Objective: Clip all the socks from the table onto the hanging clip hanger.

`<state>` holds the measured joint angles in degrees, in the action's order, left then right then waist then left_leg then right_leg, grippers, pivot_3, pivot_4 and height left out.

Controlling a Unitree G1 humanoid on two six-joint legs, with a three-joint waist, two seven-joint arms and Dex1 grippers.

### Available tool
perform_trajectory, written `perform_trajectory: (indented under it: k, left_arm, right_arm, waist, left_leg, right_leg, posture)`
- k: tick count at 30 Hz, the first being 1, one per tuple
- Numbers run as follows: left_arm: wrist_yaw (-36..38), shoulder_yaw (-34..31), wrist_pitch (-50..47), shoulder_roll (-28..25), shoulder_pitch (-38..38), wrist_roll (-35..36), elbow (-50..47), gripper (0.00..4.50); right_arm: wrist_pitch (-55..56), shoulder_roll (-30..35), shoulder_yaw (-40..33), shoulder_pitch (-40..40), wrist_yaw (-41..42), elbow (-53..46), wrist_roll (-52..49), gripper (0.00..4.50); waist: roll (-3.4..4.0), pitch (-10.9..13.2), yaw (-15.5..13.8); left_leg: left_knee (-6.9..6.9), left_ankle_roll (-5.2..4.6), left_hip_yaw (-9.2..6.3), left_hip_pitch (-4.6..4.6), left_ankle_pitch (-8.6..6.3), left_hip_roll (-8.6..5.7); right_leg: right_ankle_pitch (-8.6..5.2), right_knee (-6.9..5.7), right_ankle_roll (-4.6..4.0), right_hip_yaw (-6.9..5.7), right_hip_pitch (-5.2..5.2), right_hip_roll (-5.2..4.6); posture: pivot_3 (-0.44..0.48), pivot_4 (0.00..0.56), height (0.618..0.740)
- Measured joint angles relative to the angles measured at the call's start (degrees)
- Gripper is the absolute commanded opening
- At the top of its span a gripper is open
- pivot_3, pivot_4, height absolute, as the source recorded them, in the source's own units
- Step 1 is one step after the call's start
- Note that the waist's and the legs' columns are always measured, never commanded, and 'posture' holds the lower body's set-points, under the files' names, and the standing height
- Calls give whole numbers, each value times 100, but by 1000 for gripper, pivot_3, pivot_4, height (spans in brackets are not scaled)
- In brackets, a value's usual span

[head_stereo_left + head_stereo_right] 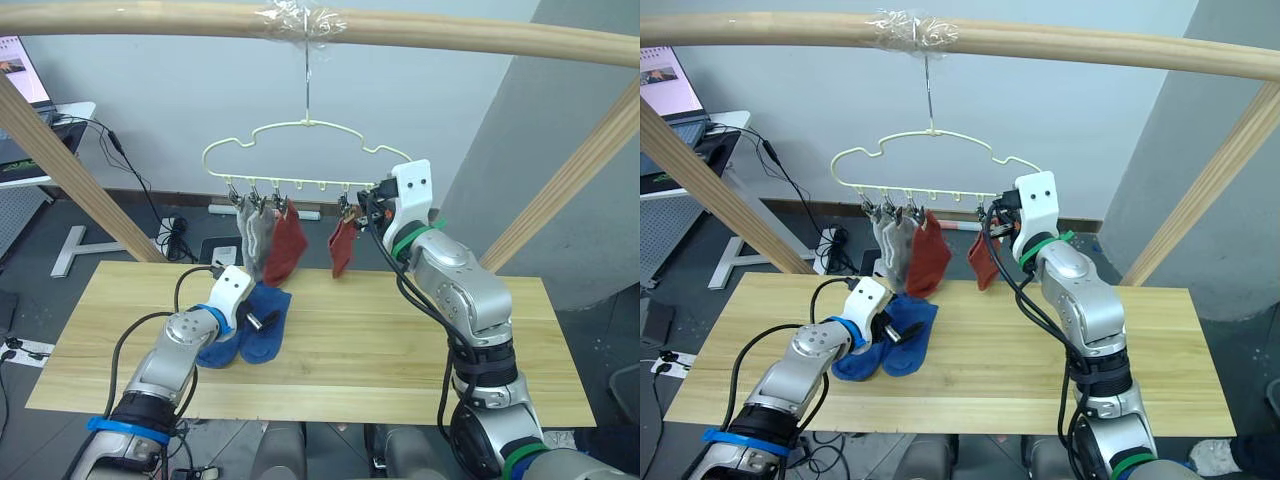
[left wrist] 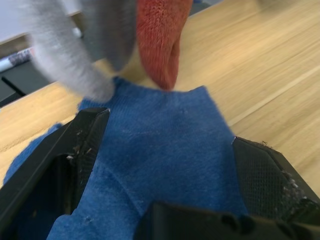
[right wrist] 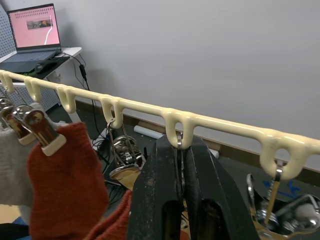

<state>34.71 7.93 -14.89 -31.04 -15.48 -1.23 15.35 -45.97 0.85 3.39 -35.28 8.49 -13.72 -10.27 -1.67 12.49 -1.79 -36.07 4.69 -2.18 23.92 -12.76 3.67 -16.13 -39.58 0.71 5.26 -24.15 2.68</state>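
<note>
- The two blue socks [image 1: 247, 335] lie on the tabletop [image 1: 400, 350], directly under the left gripper [image 1: 262, 318], long axes running away from the robot toward the hanger; the left arm is clearly the nearer.
- Left gripper: fingers spread wide over the nearer blue sock, holding nothing yet.
- Right gripper [image 3: 181, 165] is up at the clip hanger [image 1: 300, 150], fingers pressed together around a clip's wire loop (probably the next, empty clip, to the right of the second red sock's clip); four socks already hang.
</note>
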Motion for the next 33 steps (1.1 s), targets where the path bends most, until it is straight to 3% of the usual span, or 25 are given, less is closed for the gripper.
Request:
perform_trajectory:
  k: [4,6,12,20,26,33]
  left_arm:
    - [462,91,-92,150,-96,107,425,4500]
    - [647,86,-149,154,-208,142,542,4111]
    - [891,86,-183,84,-438,86,921,2452]
    - [1276,172,408,171,2,126,659,145]
    - [1674,178,1308,502,262,459,435,9]
    - [2194,18,2990,656,183,1097,-623,9]
  right_arm:
    - [-52,7,-3,-1,-31,-8,0,24]
    - [-71,10,-2,-2,-55,-9,0,0]
    - [-126,78,-6,-3,-70,-51,-2,0]
    - [-208,338,-41,-6,26,-130,-18,0]
    - [-609,440,-462,-145,144,-193,-409,0]
    - [-3434,-405,-2787,-931,-145,-441,-1753,0]
  waist:
    - [-1,0,1]
    - [-1,-1,-3]
    - [2,-9,8]
    - [21,-34,-6]
    - [19,-35,-23]
    - [20,-39,-110]
  left_leg:
    - [0,0,-1,0,0,0]
    - [0,0,-3,-2,0,0]
    - [-1,0,-1,-8,0,-1]
    - [-1,0,-1,-7,0,-4]
    - [-2,0,-3,1,0,-5]
    - [-2,0,-4,0,0,-8]
  right_leg:
    - [2,0,-4,-3,0,0]
    - [1,-1,-2,-5,4,0]
    - [-11,-2,19,-1,9,0]
    - [-10,-2,19,-1,10,-4]
    - [-9,2,17,-6,8,-6]
    - [7,3,-10,-6,9,-8]
  posture:
    - [184,218,740]
    - [184,218,740]
    - [174,208,740]
    - [175,186,740]
    - [169,173,740]
    - [160,166,740]
